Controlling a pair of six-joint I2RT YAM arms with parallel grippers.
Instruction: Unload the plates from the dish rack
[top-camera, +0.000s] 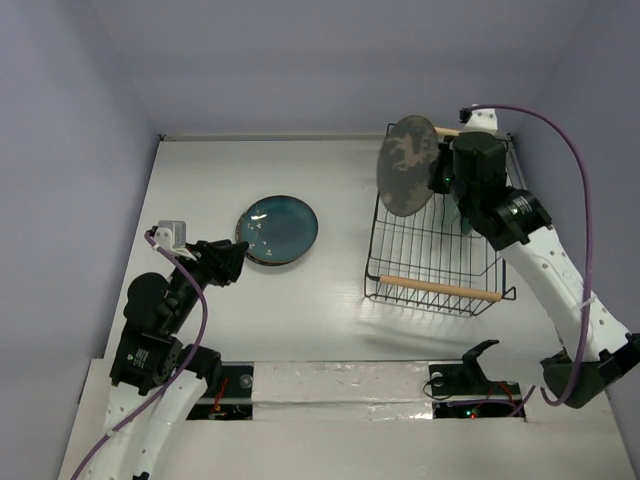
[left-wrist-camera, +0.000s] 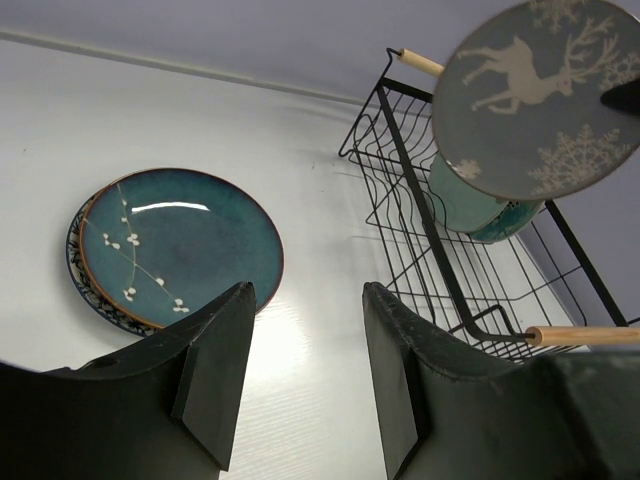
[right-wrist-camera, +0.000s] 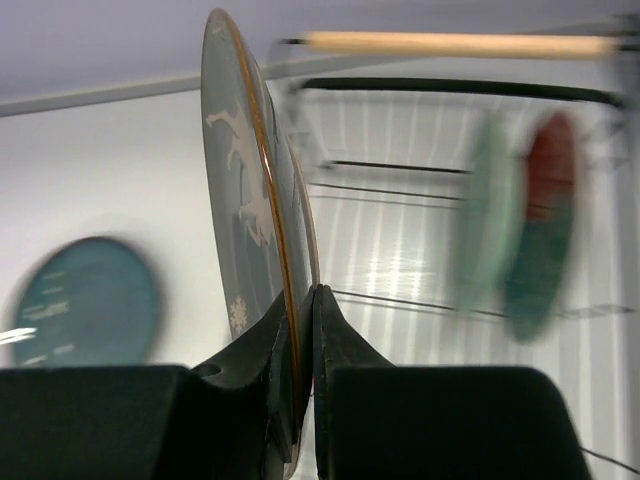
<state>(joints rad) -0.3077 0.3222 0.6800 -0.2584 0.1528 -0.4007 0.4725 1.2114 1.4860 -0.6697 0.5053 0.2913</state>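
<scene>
Deer plate (top-camera: 407, 165) hangs upright above dish rack (top-camera: 440, 287).

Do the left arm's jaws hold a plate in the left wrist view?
No, the left jaws stand open with nothing between them, and the speckled teal-blue plate lies flat beyond them.

Pale lavender walls (top-camera: 300, 60) enclose a glossy white table (top-camera: 300, 320).
</scene>
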